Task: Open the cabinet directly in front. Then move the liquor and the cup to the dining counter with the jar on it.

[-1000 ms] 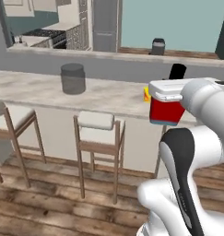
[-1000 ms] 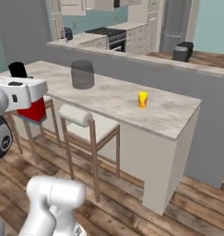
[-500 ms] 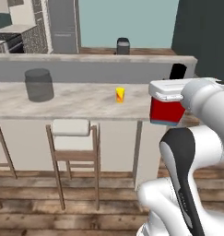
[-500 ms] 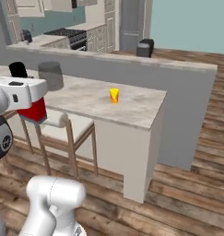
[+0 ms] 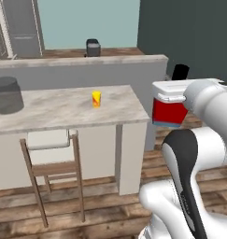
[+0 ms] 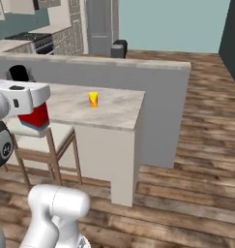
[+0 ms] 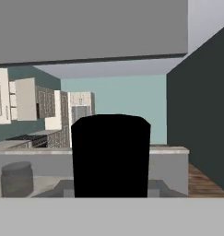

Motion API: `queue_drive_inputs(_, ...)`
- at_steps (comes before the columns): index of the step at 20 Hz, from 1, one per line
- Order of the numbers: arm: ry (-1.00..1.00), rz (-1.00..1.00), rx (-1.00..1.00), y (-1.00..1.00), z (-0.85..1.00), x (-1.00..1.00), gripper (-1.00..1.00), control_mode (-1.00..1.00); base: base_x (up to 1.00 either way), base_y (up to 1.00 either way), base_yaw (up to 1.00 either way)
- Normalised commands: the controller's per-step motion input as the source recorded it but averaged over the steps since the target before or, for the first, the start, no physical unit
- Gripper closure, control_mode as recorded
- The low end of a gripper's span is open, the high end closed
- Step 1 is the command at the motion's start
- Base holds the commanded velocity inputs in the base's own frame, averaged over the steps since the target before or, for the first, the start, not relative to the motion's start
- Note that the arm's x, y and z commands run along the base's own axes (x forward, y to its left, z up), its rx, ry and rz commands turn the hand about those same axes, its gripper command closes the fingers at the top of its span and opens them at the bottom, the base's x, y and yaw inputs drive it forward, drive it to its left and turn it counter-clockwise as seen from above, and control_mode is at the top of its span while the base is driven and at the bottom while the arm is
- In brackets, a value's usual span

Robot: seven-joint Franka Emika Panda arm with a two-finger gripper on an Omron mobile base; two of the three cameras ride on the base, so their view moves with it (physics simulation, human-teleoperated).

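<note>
Jar: grey, lidded, near the middle of the dining counter, upright. Cup: yellow, upright near the counter's right end, toward its back edge, well apart from the jar. Bottle: red label, black cap, upright in the gripper, whose jaws are closed on its body partway open. It hangs short of the counter's front edge, above the slab's level; the free marbled top lies to the gripper's left, between cup and corner. Judgement: cup delivered, bottle yet to set down.
</note>
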Motion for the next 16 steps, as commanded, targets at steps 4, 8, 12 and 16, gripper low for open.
queue_drive_inputs(4, 0.00, 0.00, 0.00, 0.00, 0.00, 0.00, 1.00, 1.00, 0.44, 0.24, -0.17)
queue_drive_inputs(8, 0.00, 0.00, 0.00, 0.00, 0.00, 0.00, 1.00, 1.00, 0.46, 0.10, -0.12)
queue_drive_inputs(12, 0.00, 0.00, 0.00, 0.00, 0.00, 0.00, 1.00, 1.00, 0.51, 0.07, -0.12)
queue_drive_inputs(16, 0.00, 0.00, 0.00, 0.00, 0.00, 0.00, 1.00, 1.00, 0.44, 0.13, -0.09)
